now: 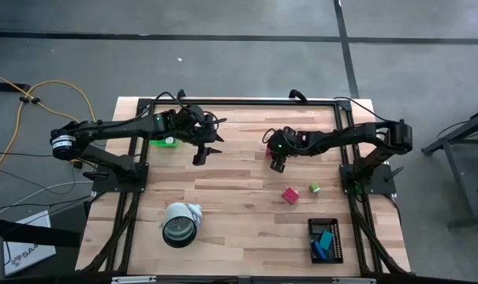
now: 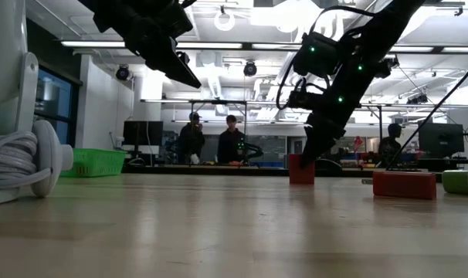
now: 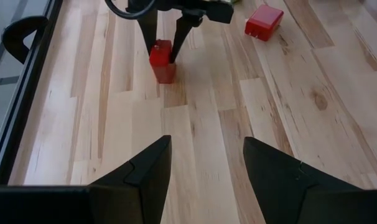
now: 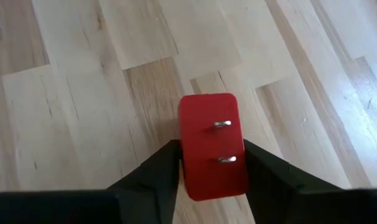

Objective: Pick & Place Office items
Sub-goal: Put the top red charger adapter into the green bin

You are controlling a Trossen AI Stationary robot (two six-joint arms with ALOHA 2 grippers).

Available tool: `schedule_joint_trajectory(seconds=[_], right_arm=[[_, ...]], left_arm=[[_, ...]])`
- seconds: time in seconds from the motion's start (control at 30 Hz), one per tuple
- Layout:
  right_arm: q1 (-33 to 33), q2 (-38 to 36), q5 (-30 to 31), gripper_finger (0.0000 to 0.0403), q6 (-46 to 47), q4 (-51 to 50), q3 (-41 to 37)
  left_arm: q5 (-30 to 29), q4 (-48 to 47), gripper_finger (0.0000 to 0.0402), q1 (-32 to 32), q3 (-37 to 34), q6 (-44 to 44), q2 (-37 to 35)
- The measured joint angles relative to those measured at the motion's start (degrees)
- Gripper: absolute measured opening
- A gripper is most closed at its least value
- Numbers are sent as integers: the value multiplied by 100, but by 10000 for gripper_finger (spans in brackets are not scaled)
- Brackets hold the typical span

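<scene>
Wooden table; black tray holds blue/teal bits; right tool clasping red block; left tool open

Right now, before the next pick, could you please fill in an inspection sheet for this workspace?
Surface: wooden table inside a black frame; no spill seen.
Job's things: red block with two metal prongs stands between the right fingers; another red block and a green cube lie nearer the front; blue and teal bits sit in the black tray.
Clutter: white-and-grey roll at front left; green tray at back left.
Grippers: right gripper closing around the pronged block; left gripper open, raised, empty.
Cables: orange cable on the floor at left.
Surroundings: people stand at benches far behind.
</scene>
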Motion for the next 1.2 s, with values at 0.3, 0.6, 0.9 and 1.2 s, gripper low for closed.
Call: schedule_joint_trajectory(seconds=[0.3, 0.6, 0.9, 1.2], right_arm=[[0, -2, 2, 119, 2, 2, 0], [0, -4, 2, 115, 9, 2, 0], [2, -7, -33, 119, 9, 22, 0], [9, -76, -203, 110, -18, 549, -2]], left_arm=[[0, -2, 192, 1, 0, 0, 0], [0, -4, 192, 1, 0, 0, 0], [0, -7, 192, 0, 0, 0, 0], [0, -8, 192, 1, 0, 0, 0]])
